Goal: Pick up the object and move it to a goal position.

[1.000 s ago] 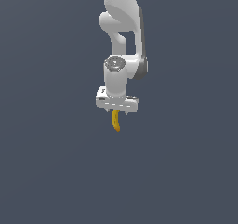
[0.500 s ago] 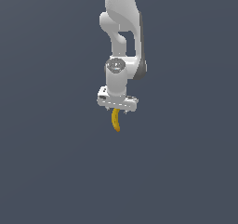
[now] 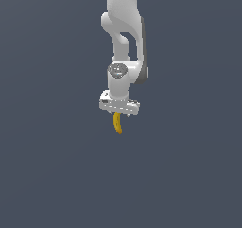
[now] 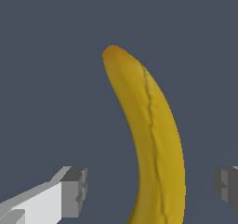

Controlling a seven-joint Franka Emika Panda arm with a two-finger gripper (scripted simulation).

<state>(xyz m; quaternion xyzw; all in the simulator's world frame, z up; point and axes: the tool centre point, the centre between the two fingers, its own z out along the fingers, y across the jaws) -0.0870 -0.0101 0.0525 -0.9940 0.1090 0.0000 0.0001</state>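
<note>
Only the arm seems to have moved slightly since the earlier exterior frames, its wrist a little lower: gripper and object sit at roughly the same place in the picture as half a second and a second ago

White Panda arm (image 3: 124, 38) comes down from the top centre of the exterior view, wrist pointing down. Gripper (image 3: 119, 114) just below frame centre, slightly tilted. Object (image 3: 117, 123), slim, curved, yellow-orange, lies straight below the gripper, upper end hidden between the fingers, lower tip resting on the surface

Wrist view: object (image 4: 151, 139) fills the middle of the frame, tip at upper centre, darker orange at that tip, a ridge running along its length. One grey finger pad (image 4: 74, 191) at lower left, the other at the right edge; a visible gap between each pad and the object here, so jaws read as open around it, not yet gripping it

Surface and room: flat uniform slate-grey all round, no edge, horizon or shadow to separate floor from background. No writing, brand or label readable anywhere
</note>
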